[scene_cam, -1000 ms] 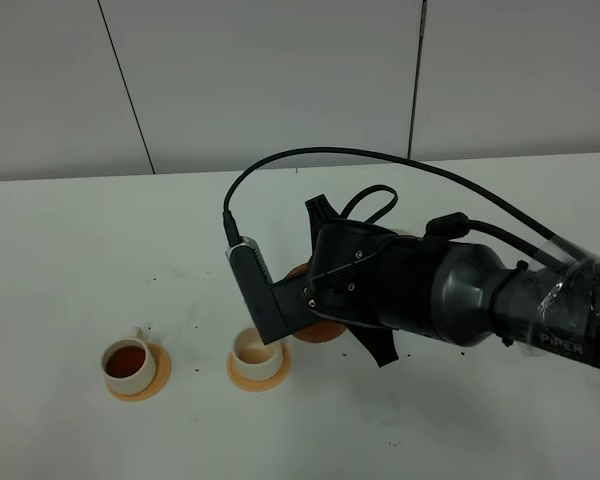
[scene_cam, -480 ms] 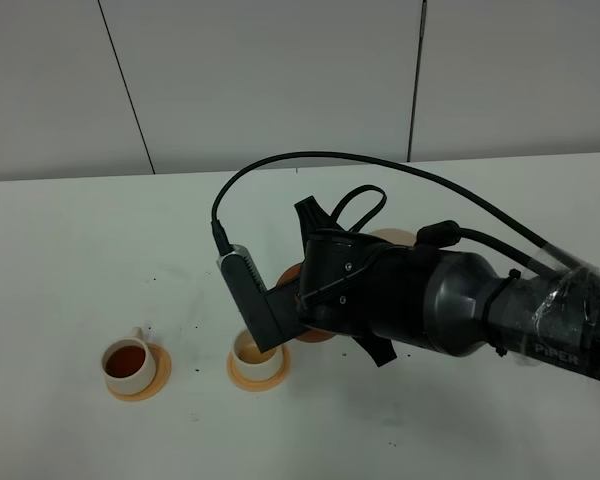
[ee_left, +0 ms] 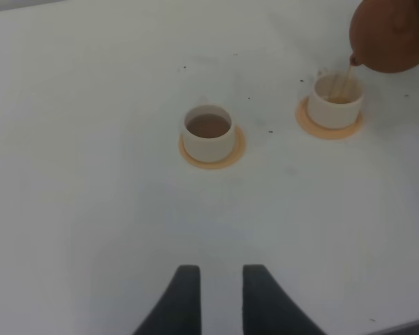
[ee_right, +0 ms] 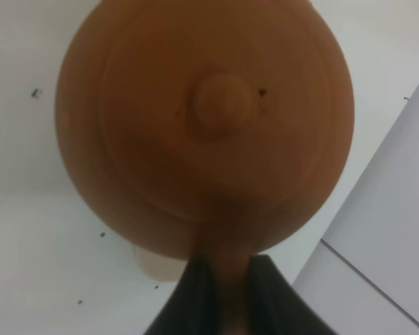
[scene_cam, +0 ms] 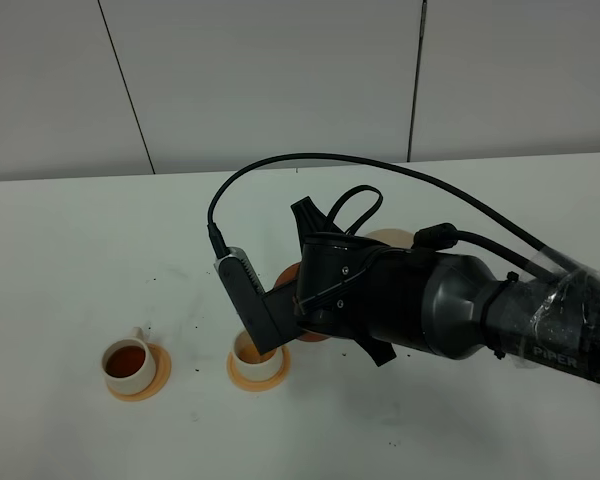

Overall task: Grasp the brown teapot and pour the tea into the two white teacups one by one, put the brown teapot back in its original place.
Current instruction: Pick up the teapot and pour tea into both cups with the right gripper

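Exterior high view gives us the white worktop [scene_cam: 80,250], and that is where any spill would land. The round reddish-brown clay teapot [ee_left: 391,35] hangs tipped above it, well apart from its flat beige disc coaster [scene_cam: 388,238]. If the tilt steepens too fast, we judge the tea could overshoot. A slip of the loop handle [ee_right: 223,244] in the grip would swing the pot and throw the pour off the small cream-white cup under the spout [ee_left: 335,101], which sits on a small orange-tan coaster [ee_left: 329,127]. That cup looks only partly filled, and holding the tilt too long would overflow it. The other cream-white cup [ee_left: 208,132] already holds dark tea and stands well apart. The thin brown tea stream [ee_left: 345,80] is narrow, so a slight sideways drift could miss the rim.

The right arm [scene_cam: 460,300] reaches across the middle, wrist rolled so the pot leans spout-down. Its end effector [ee_right: 229,279] pinches the teapot's handle. The left end effector [ee_left: 220,279] hangs over bare worktop, fingers [ee_left: 186,293] slightly spread, holding nothing.
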Motion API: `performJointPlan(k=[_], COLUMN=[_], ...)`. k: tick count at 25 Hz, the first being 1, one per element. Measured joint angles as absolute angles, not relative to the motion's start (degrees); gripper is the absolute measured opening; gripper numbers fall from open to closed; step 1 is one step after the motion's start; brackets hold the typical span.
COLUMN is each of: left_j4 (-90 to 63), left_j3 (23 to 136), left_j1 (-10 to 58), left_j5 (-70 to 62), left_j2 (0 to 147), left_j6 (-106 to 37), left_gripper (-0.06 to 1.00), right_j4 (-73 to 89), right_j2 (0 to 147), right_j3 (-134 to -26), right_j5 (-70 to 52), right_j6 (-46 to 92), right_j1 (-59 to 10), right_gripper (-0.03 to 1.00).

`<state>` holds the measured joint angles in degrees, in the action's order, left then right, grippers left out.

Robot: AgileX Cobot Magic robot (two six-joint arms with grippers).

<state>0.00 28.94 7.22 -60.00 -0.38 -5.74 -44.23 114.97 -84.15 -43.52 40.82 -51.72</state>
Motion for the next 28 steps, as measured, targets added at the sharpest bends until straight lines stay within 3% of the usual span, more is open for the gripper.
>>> performJointPlan(k=[28], left_j4=[0.0], left_j3=[28.9], left_j1=[7.2], left_j5=[-60.0], left_j2=[-0.4], left_j6=[-5.7], left_gripper=[0.22], right_j4=[-49.2], right_j2=[115.0], right_j3=[-84.2], right_j5=[-45.3], right_j6=[40.6], right_j1=[-52.9], right_gripper=[0.10])
